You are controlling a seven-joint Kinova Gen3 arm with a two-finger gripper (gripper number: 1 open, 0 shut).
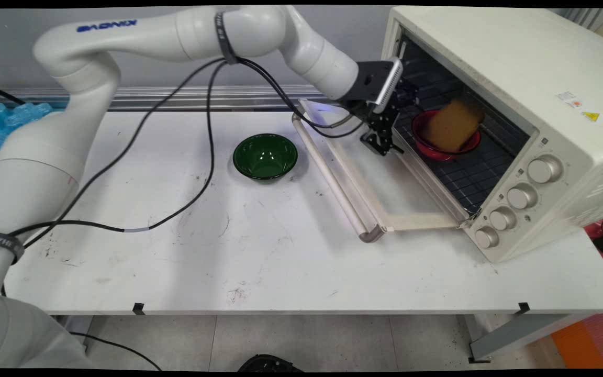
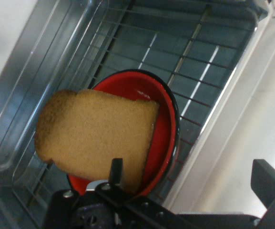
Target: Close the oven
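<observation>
Green bowl [image 1: 265,156]: on the white table [image 1: 228,251], left of the oven door [image 1: 356,183], well apart from the gripper.

Gripper [image 1: 382,141]: black, over the lowered door at the oven mouth, fingers [image 2: 116,169] spread apart and holding nothing.

Toaster oven [image 1: 516,104]: cream, at the table's right end, door folded down flat.

Red bowl [image 1: 445,144]: on the wire rack [image 1: 469,178] inside the oven, just beyond the gripper.

Slice of bread [image 1: 453,124]: tan, leaning tilted in the red bowl, overhanging its rim.
</observation>
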